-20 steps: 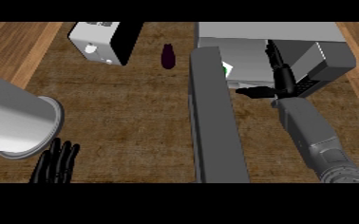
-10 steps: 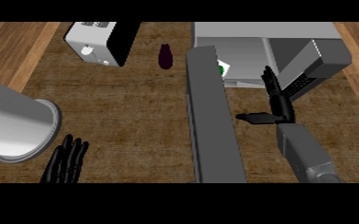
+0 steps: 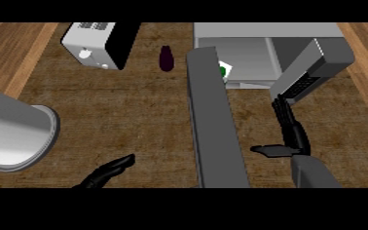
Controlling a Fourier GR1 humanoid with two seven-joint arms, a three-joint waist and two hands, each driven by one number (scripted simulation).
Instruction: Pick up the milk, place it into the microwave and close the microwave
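Head view: milk's in the microwave, door wide open.
My right hand (image 3: pixel 289 135), fingers straight and holding nothing, sits right of the door (image 3: pixel 214 126), which runs top to bottom; milk (image 3: pixel 225 71) peeks out upper centre in the microwave (image 3: pixel 266 31). Left hand (image 3: pixel 108 171) is turning at lower left, farther off.

The microwave (image 3: pixel 267 53) stands open, its door (image 3: pixel 215 126) swung out. What seems to be the milk (image 3: pixel 225 71) sits inside; the right hand (image 3: pixel 289 131) hovers before it, fingers straight.
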